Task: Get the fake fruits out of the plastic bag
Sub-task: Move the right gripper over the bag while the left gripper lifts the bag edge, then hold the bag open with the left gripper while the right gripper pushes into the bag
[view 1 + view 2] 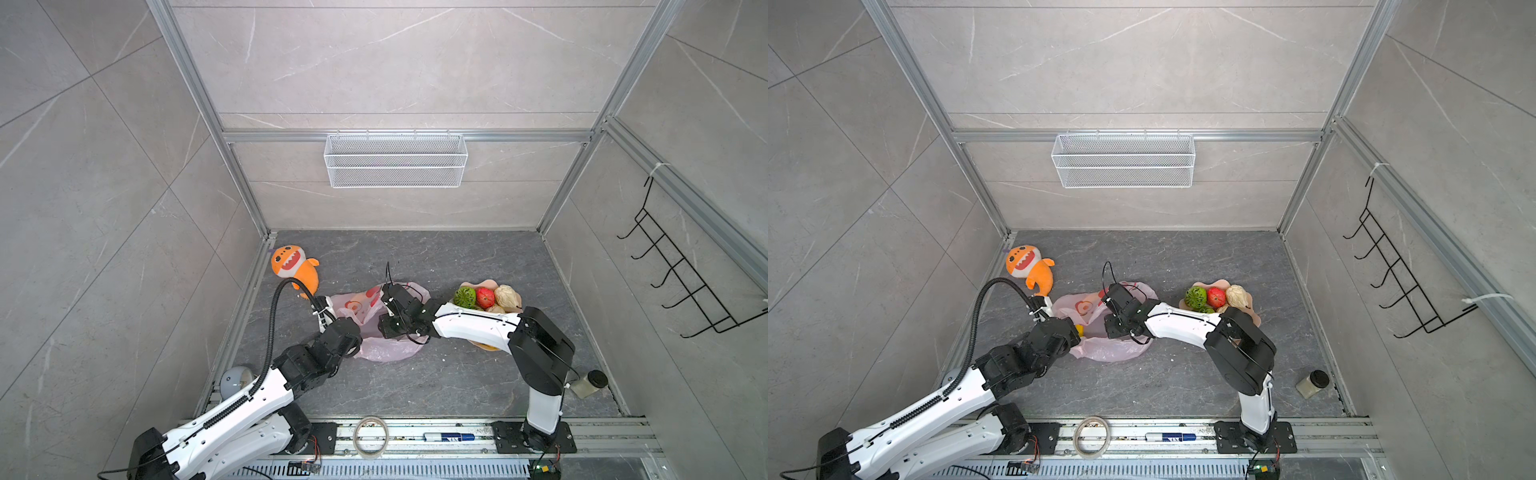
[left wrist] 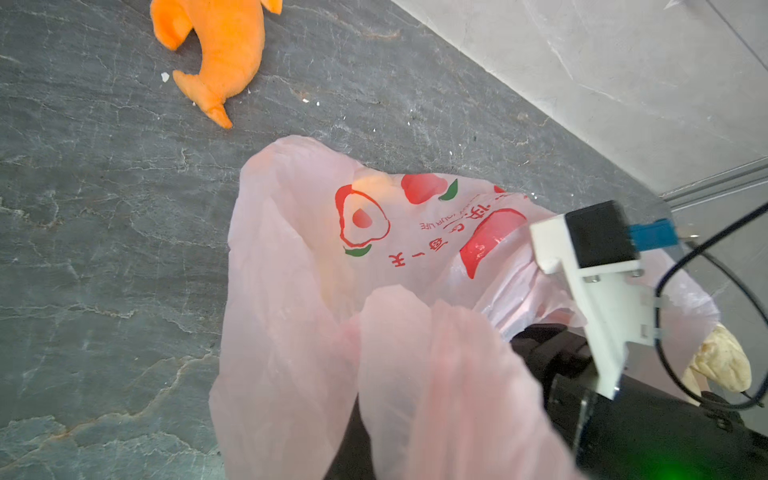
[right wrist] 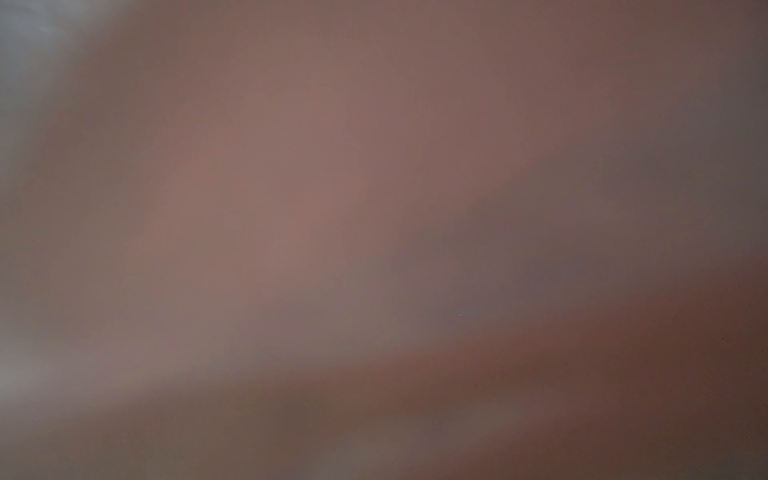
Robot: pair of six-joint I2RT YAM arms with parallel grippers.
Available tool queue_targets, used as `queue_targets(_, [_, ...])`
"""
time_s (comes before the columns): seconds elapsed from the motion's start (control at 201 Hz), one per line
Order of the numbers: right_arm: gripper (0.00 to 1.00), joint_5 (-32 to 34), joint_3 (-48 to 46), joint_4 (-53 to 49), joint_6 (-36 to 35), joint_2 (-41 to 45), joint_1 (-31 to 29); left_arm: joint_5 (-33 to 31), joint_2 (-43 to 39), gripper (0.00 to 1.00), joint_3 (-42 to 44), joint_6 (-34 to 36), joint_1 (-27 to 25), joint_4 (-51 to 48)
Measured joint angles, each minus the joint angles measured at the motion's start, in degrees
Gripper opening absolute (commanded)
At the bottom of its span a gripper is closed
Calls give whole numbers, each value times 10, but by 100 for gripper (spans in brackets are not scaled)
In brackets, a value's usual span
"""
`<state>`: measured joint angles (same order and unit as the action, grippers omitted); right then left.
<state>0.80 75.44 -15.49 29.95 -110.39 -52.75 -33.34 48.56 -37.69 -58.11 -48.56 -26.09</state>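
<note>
The pink plastic bag (image 1: 384, 351) (image 2: 324, 257) lies crumpled mid-floor in both top views. My left gripper (image 1: 358, 329) is at the bag's left edge; the film drapes over its jaws and it appears shut on the plastic bag. My right gripper (image 1: 384, 322) reaches into the bag from the right, its fingers hidden, and its wrist view shows only blurred pink film. A yellow fake fruit (image 1: 1079, 330) peeks out of the bag. A green bumpy ball (image 1: 464, 296), a red apple (image 1: 485, 297) and a cream lumpy piece (image 1: 507, 296) sit in the peach bowl (image 1: 478, 284).
An orange plush shark (image 1: 293, 266) lies at the back left. A jar (image 1: 590, 383) stands near the right wall. A tape roll (image 1: 371, 436) and a marker (image 1: 449, 436) rest on the front rail. A wire basket (image 1: 395, 160) and a hook rack (image 1: 681, 270) hang on the walls.
</note>
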Motion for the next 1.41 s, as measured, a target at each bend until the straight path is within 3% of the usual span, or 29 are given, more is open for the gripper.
queue_targets(0.304, [54,39,32,49,-13,-43,0,-16,0,63,-13,24,0,-8])
queue_targets(0.403, [56,41,34,50,-13,-43,0,-36,-4,77,-40,41,4,-37])
queue_targets(0.463, [58,39,40,48,-13,-43,0,-41,-9,89,-61,55,20,-56])
queue_targets(0.552, [59,33,59,37,-12,-44,0,-26,-13,97,-88,84,69,-70])
queue_targets(0.727, [60,8,87,26,9,-40,5,35,29,97,-163,162,140,-105])
queue_targets(0.921, [61,-20,86,9,57,-18,25,115,120,97,-260,260,143,-137])
queue_targets(1.095, [61,-21,103,-9,89,-3,35,199,183,90,-333,346,145,-170])
queue_targets(1.409, [60,-48,100,-9,142,-1,67,292,255,80,-375,446,146,-250])
